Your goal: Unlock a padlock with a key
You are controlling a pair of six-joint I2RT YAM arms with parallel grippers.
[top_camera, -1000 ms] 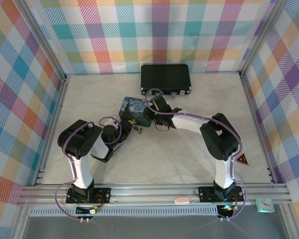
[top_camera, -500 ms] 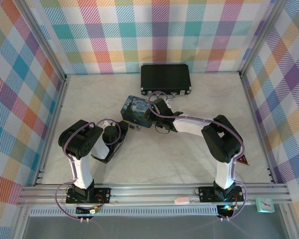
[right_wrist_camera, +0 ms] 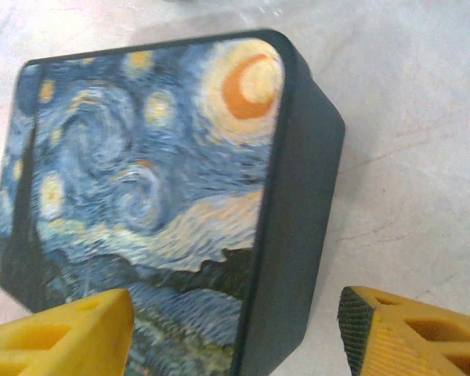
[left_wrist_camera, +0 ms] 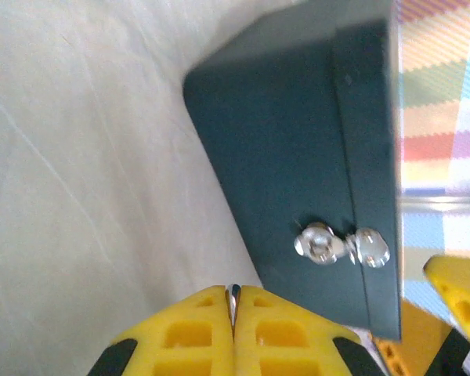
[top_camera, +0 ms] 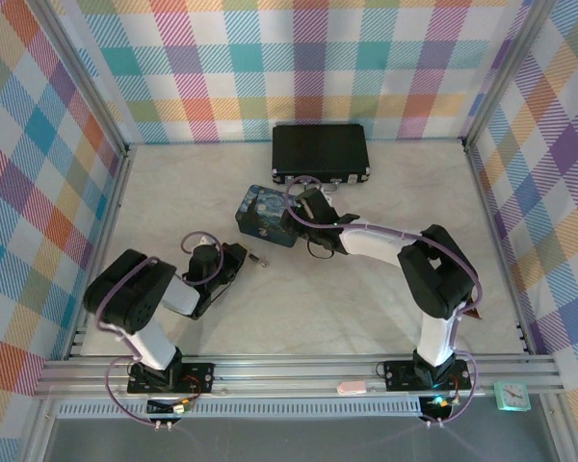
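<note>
Near the tin (top_camera: 263,216), left gripper (left_wrist_camera: 233,307) seemingly pinches key (left_wrist_camera: 233,291).

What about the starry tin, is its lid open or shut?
Shut. The starry tin has its lid flat on the dark body with no gap, and the silvery clasp lies across the seam.

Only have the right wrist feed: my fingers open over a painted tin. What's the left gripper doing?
Observer: Left gripper is shut, pinching a thin metal sliver edge-on, probably the key.
Operator: Where's it pointing?
Observer: At the dark side wall of the tin, where two silvery fittings sit side by side.
Operator: Anything beyond the tin?
Observer: A black briefcase, closed, lies past it by the back wall.
</note>
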